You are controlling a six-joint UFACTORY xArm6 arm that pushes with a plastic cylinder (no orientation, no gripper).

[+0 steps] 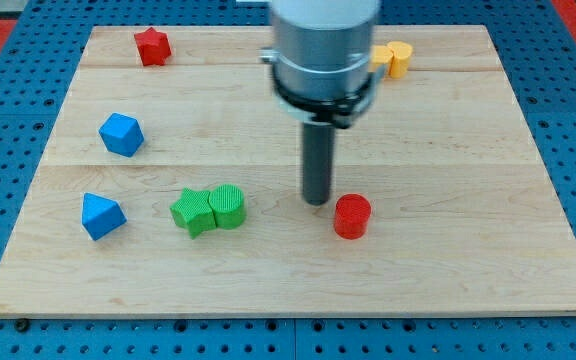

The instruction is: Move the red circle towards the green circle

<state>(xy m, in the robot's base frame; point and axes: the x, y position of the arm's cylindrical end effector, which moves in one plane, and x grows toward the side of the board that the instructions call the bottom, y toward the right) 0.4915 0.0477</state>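
The red circle (351,216) lies on the wooden board at the lower middle-right. The green circle (227,206) lies to its left, touching a green star (194,211) on its left side. My tip (316,201) rests on the board just left of and slightly above the red circle, close to it, between it and the green circle. The arm's grey body (323,45) hangs above at the view's top.
A red star (152,46) sits at the top left. A yellow block (393,58) sits at the top, partly hidden by the arm. Two blue blocks lie at the left, one (121,134) above the other (101,216). The board (468,150) lies on a blue pegboard.
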